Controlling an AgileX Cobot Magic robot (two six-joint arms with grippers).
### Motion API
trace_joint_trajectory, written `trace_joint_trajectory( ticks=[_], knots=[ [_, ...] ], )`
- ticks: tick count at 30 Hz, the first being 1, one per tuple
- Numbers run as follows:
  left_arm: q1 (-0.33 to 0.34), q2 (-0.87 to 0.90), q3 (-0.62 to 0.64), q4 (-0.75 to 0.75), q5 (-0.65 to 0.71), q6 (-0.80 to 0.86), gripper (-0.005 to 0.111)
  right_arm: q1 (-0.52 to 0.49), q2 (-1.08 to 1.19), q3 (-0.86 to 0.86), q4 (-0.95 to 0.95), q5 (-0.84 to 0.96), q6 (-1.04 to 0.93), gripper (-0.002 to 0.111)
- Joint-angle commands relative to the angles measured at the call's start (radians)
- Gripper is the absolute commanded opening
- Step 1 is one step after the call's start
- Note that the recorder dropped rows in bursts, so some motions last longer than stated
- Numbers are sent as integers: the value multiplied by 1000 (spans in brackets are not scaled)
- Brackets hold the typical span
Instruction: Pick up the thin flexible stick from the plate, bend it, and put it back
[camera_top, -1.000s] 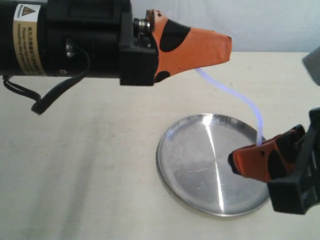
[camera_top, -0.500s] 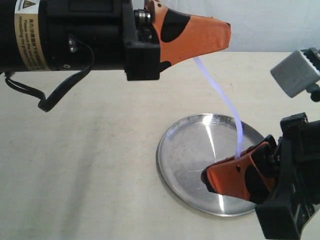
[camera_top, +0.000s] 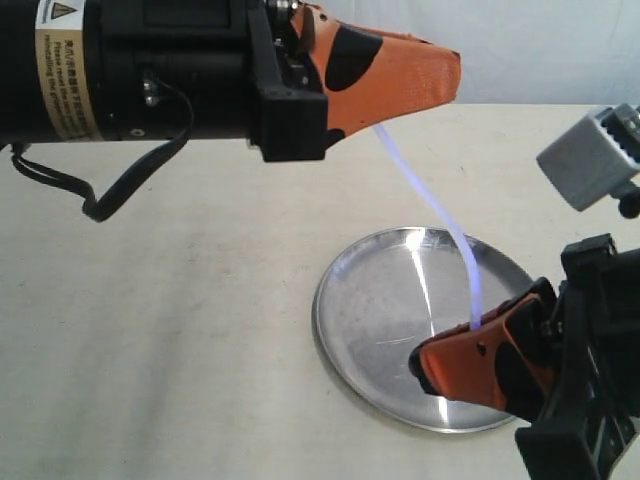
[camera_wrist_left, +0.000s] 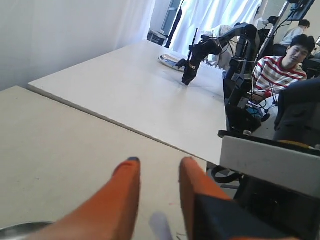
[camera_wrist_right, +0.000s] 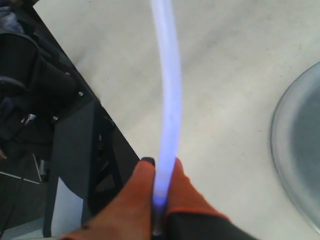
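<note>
The thin flexible stick (camera_top: 430, 210) slants in a gentle bend through the air, from under my left gripper (camera_top: 455, 75) down to my right gripper (camera_top: 420, 362). The right gripper hovers over the silver plate (camera_top: 370, 320) and is shut on the stick's lower end. The right wrist view shows the stick (camera_wrist_right: 167, 75) pinched between the orange fingers of that gripper (camera_wrist_right: 161, 164), with the plate's rim (camera_wrist_right: 300, 140) to one side. In the left wrist view the left gripper (camera_wrist_left: 160, 162) is open. The stick's blurred upper end (camera_wrist_left: 160, 225) lies loose in the gap.
The plate rests on a pale table (camera_top: 180, 330). The right arm's grey camera box (camera_top: 590, 155) hangs above its gripper. The left wrist view shows a second table (camera_wrist_left: 150, 95), another robot arm (camera_wrist_left: 195, 60) and a seated person (camera_wrist_left: 280, 70). The table's edge (camera_wrist_right: 107, 107) runs near the right gripper.
The right gripper carried the stick's lower end leftward over the plate. The stick went from an S-shaped bend to a gentler single bend. The left arm barely shifted.
</note>
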Motion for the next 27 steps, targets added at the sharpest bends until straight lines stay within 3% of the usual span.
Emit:
trace_joint_trajectory(
  ticks=[1, 5, 18, 25, 27],
  knots=[
    [-6, -2, -3, -4, 39, 4, 56, -4, -1, -6, -76, 2, 32, -1],
    [-6, -7, -3, -6, 98, 4, 68, -4, -1, -6, -153, 9, 99, -1],
    [-6, -120, -3, -4, 346, 112, 68, -4, -1, -6, -232, 24, 154, -1],
    [-6, -181, -3, 17, 417, 112, 68, -4, -1, -6, -364, 27, 255, -1],
    [-6, -207, -3, 19, 443, 112, 68, -4, 4, -6, -472, 45, 363, -1]
  ],
)
